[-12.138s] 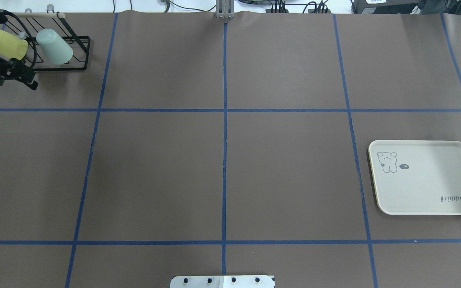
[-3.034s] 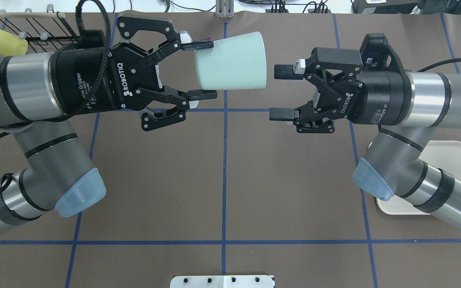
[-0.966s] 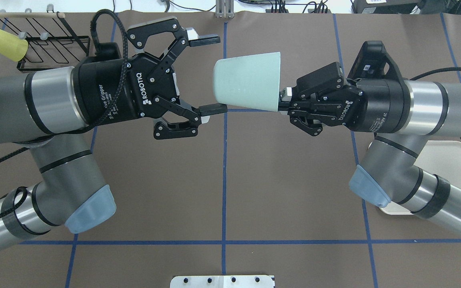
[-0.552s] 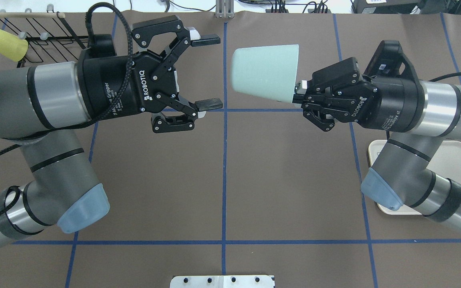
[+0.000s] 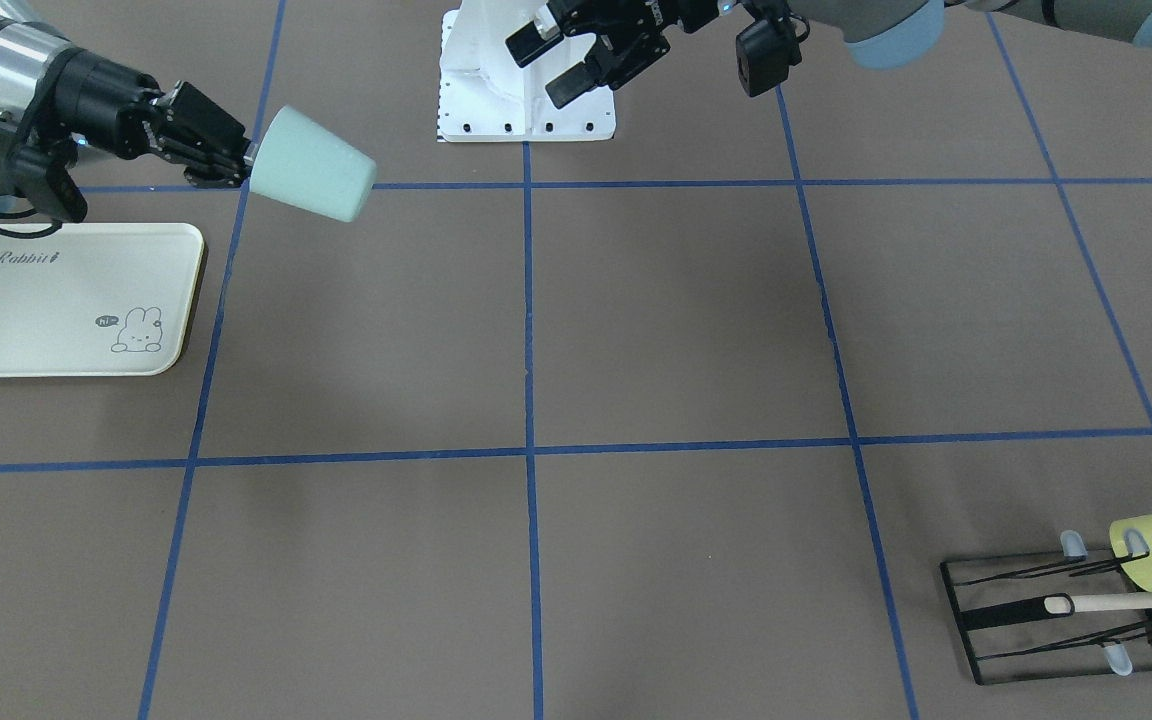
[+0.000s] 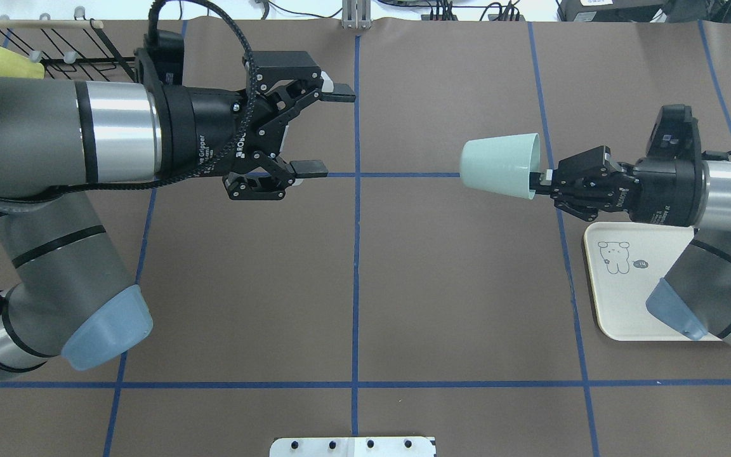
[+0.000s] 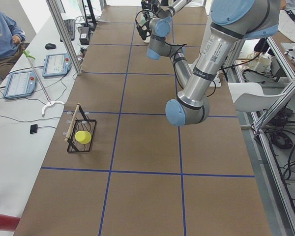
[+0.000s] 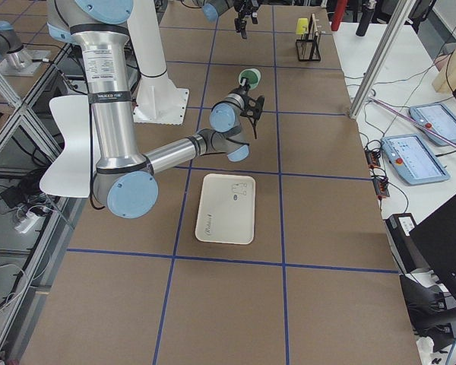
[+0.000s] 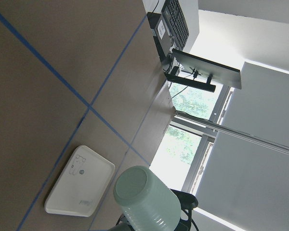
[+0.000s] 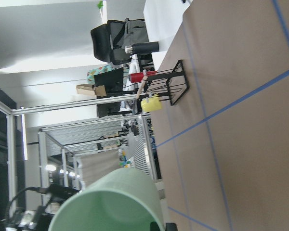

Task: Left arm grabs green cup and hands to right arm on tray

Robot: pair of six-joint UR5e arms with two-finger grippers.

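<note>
Pale mint-green plastic, the green cup [image 6: 499, 166] hangs in the air on its side, right of centre in the overhead view. Its closed base points toward the middle of the frame and its open mouth toward the right edge. It is above the brown surface [image 6: 454, 285], not touching it. It sits up and to the left of the tray [image 6: 619, 311], off that tray's near corner rather than over it.

The right end effector [image 6: 538, 181] is clenched on the cup at the rim, its fingers pinching the wall at the lower side of the mouth. The right arm [image 6: 724, 197] reaches in from the right edge, and its elbow covers part of the tray. In the front-facing view the cup [image 5: 314, 178] shows in the upper left, above and to the right of the cream-white tray [image 5: 36, 330], which lies flat with its "Rabbit" script and bunny drawing showing.

The left end effector [image 6: 326, 132] is released, jaws spread wide with nothing between them. It sits left of the centre tape line, well apart from the cup. The left arm [image 6: 54, 139] fills the left side of the frame.

In the upper left corner stands a black wire rack [image 6: 80, 54] with a yellow-green cup [image 6: 7, 61] on it. The same rack [image 5: 1036, 625] appears at the lower right of the front-facing view.
</note>
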